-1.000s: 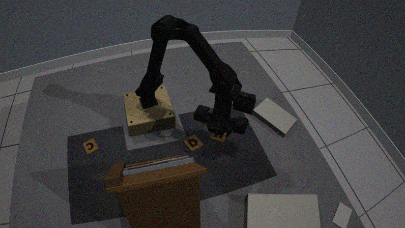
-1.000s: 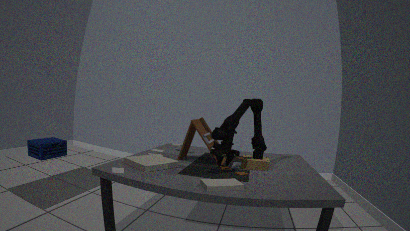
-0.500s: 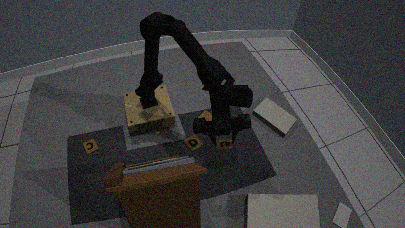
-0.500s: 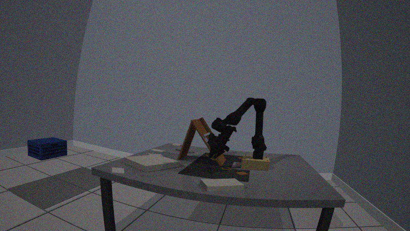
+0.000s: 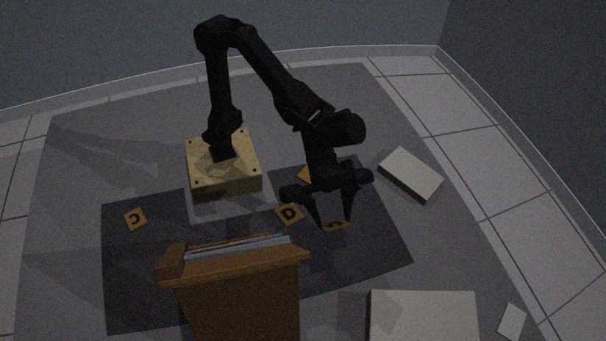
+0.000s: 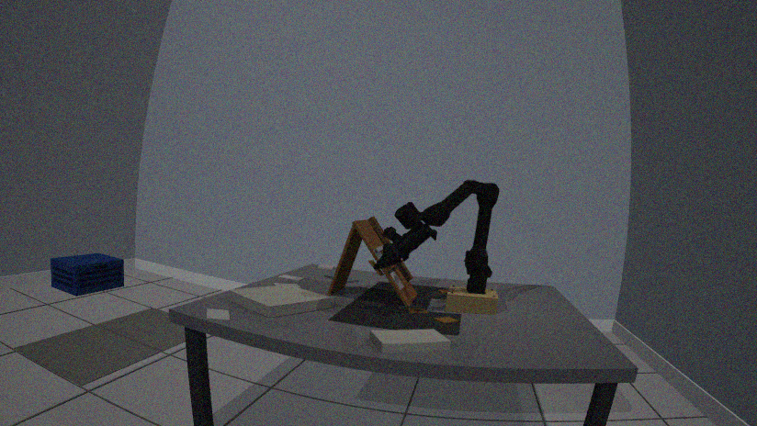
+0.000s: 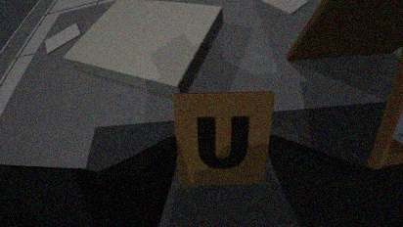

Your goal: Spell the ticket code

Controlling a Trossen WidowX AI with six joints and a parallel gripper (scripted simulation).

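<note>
From above, in dim light, a black robot arm on a pale yellow block reaches over a dark mat, its black two-finger gripper (image 5: 334, 223) (image 6: 377, 265) (image 7: 222, 143) closed on a square orange letter tile (image 5: 336, 225) (image 7: 224, 138), while an orange D tile (image 5: 289, 214) and an orange tile with a C-like letter (image 5: 134, 218) lie on the mat near the orange-brown board (image 5: 237, 296) (image 6: 346, 259). From the side, the board leans like a tent on the grey table (image 6: 508, 338), the gripper beside its sloping front. At the wrist, the gripped tile shows an upright black U.
</note>
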